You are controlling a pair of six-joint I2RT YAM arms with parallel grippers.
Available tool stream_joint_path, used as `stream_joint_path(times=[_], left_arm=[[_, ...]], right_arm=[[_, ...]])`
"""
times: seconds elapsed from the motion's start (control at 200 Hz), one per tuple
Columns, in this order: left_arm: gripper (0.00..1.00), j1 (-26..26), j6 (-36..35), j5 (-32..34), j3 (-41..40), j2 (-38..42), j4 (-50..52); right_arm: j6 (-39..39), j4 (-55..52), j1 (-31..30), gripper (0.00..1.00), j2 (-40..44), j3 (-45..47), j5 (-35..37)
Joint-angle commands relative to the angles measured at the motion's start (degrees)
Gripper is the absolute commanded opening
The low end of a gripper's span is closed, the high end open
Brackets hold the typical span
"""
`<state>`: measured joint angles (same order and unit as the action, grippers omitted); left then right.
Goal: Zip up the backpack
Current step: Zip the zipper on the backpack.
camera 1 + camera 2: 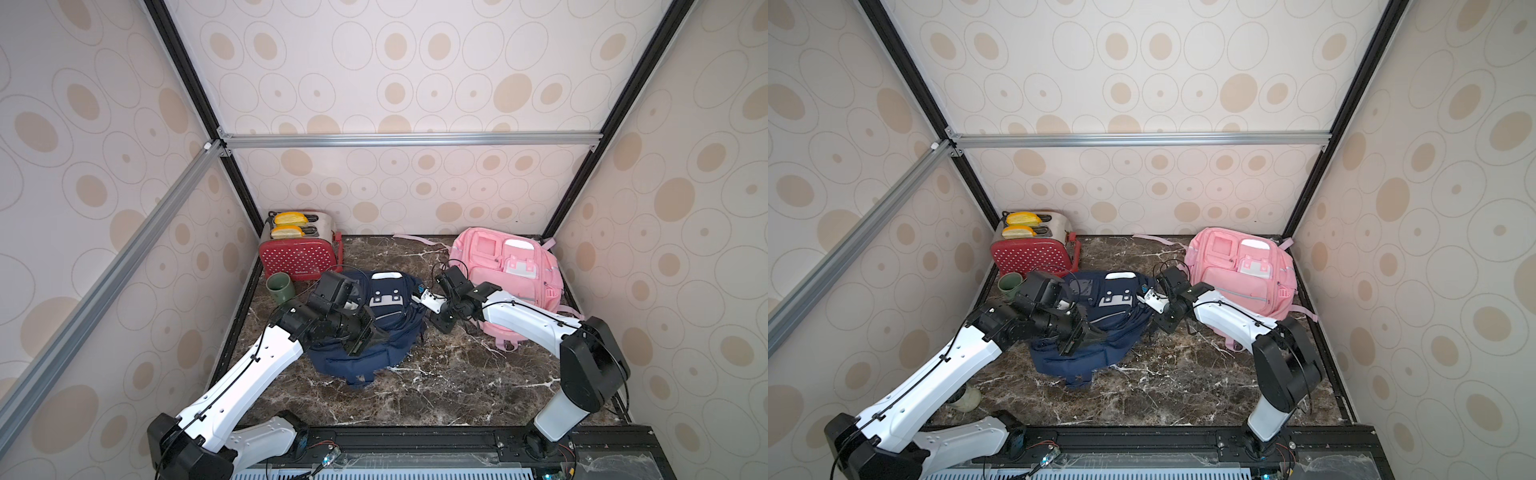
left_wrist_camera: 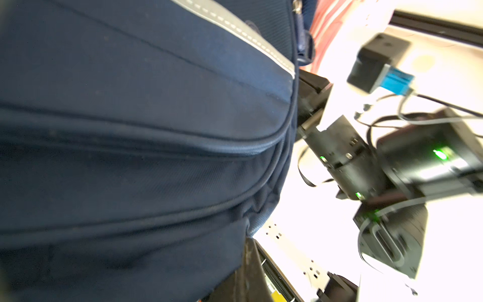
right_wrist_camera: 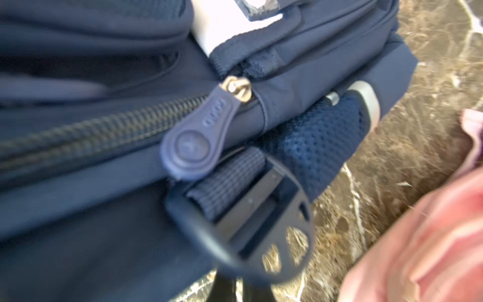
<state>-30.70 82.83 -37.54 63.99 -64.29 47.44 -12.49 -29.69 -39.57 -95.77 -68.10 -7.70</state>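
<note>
- Navy backpack (image 1: 386, 307): left fingers (image 1: 371, 332) pinched shut on its fabric; best hold that taut.
- Right fingers (image 1: 420, 297) shut, hold unclear; draw zipper pull (image 3: 193, 141) straight along the teeth.

Bright even light, wrist views blurred

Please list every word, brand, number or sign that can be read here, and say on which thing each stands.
No text can be read.
On the red toaster: small pale brand word on its front, too small to read.
On the zipper pull of the navy backpack: raised marks, too blurred to read.
On the pink backpack and green cup: none visible.
</note>
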Motion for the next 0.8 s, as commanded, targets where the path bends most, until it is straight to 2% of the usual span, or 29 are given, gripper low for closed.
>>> stream_joint_path(times=[0.0,0.23,0.411,0.566,0.796], left_arm=[[0.00,1.0,-0.3,-2.7,1.4,3.2,0.6],[0.00,0.9,1.2,-2.3,-1.0,4.9,-1.4],[0.00,1.0,2.3,-1.8,-2.6,7.0,-2.1],[0.00,1.0,2.3,-1.2,-4.9,8.2,-2.4],[0.00,1.0,-5.9,3.1,-9.3,4.4,-4.9]], right_arm=[[-0.1,2.8,2.0,0.00,-2.5,-1.9,1.4],[0.0,3.3,2.7,0.00,-4.4,-3.6,0.8],[1.5,3.0,5.3,0.00,-6.4,-4.0,4.2],[2.2,2.5,5.8,0.00,-7.1,-5.0,3.1],[2.4,1.9,5.9,0.00,-5.9,-4.3,2.6]])
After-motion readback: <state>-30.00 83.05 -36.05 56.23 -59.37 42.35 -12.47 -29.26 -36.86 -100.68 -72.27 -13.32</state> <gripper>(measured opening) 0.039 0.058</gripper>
